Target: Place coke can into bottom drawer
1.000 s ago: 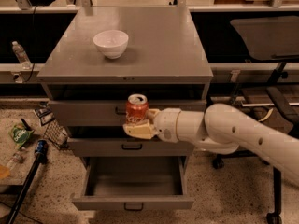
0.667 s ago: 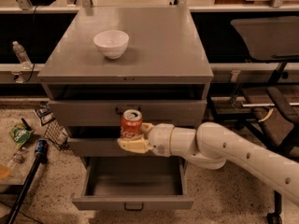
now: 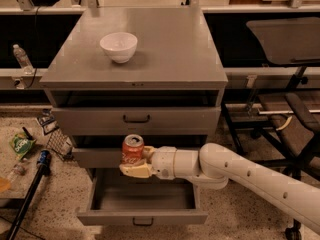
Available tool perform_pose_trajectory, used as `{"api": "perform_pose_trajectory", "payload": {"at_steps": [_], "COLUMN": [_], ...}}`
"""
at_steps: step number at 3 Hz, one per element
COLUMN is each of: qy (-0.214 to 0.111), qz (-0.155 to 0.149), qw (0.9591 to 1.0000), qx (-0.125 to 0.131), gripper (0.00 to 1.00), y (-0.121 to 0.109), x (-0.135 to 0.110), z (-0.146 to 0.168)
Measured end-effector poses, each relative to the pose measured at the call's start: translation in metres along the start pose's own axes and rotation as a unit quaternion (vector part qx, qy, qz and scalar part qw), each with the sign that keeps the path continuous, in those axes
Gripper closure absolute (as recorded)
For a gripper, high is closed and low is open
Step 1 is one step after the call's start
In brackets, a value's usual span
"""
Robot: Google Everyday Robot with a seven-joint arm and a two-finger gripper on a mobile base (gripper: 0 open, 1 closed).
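One coke can [image 3: 132,150], one bowl [image 3: 119,46], seemingly three drawers [image 3: 136,119], one end effector [image 3: 136,162] over bottom drawer [image 3: 142,217]

Dim, warm cast, soft throughout. Light from above: grey metal cabinet tabletop [image 3: 170,49] brightest, white round bowl [image 3: 118,46] shadows toward 4 o'clock. Open grey bottom drawer [image 3: 145,198] interior murky. Pale claw [image 3: 131,165] at 6 o'clock of frame centre, clamped on red aluminium coke can [image 3: 132,148], evenly lit.

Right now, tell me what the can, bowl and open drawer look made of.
Coke can: thin metal, glossy red print, silvery top. Bowl: white, smooth, likely ceramic or plastic. Bottom drawer: matte grey painted sheet metal, seemingly. The tool holds the can above that drawer.
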State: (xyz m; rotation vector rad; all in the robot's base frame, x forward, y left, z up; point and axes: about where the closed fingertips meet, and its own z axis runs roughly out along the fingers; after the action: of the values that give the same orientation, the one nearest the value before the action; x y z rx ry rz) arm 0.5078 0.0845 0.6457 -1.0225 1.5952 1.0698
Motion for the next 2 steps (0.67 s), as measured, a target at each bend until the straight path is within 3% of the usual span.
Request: {"api": "perform_pose_trajectory", "payload": {"at_steps": [1,2], "qy": [-0.002,0.021], "qz": [0.011,-0.007], "qw": [0.9999,0.9997], "qx": [0.003,-0.009], "gripper": [1.0,1.0], "y": [-0.002,-0.017], "x": [0.019,0.078], "z": [0.004,0.012]}}
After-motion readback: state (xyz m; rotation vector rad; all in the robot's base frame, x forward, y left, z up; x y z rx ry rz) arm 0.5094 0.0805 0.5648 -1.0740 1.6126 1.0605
